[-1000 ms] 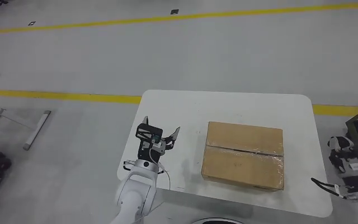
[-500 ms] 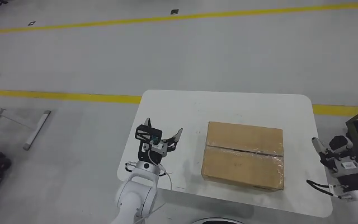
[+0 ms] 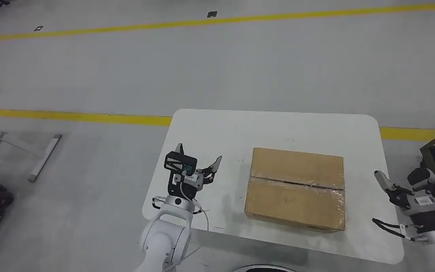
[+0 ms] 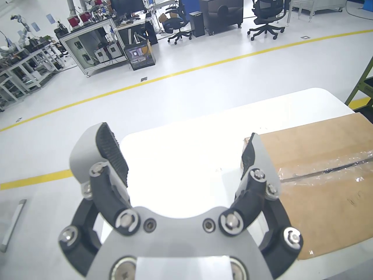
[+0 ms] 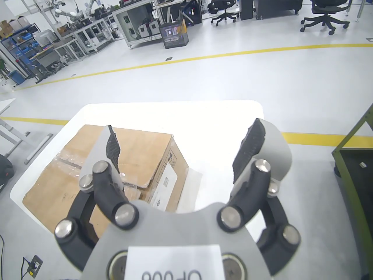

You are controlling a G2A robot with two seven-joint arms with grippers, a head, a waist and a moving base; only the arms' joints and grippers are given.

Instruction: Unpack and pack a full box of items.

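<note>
Cardboard box (image 3: 296, 189) sits closed on the white tabletop (image 3: 217, 132), right of centre, clear tape running along its top seam. Left gripper (image 3: 198, 152) hangs over the tabletop's left side, well apart from the box, jaws spread wide. Right gripper (image 3: 376, 198) is out at the tabletop's right edge, just beside the box's end, jaws wide as well. Round the table there's pale glossy floor crossed by yellow lines (image 3: 204, 22). Farther back are black office chairs (image 4: 265, 10) and workbenches (image 4: 87, 42) loaded with monitors and gear. A green metal frame (image 5: 354, 147) stands off to the right.
</note>
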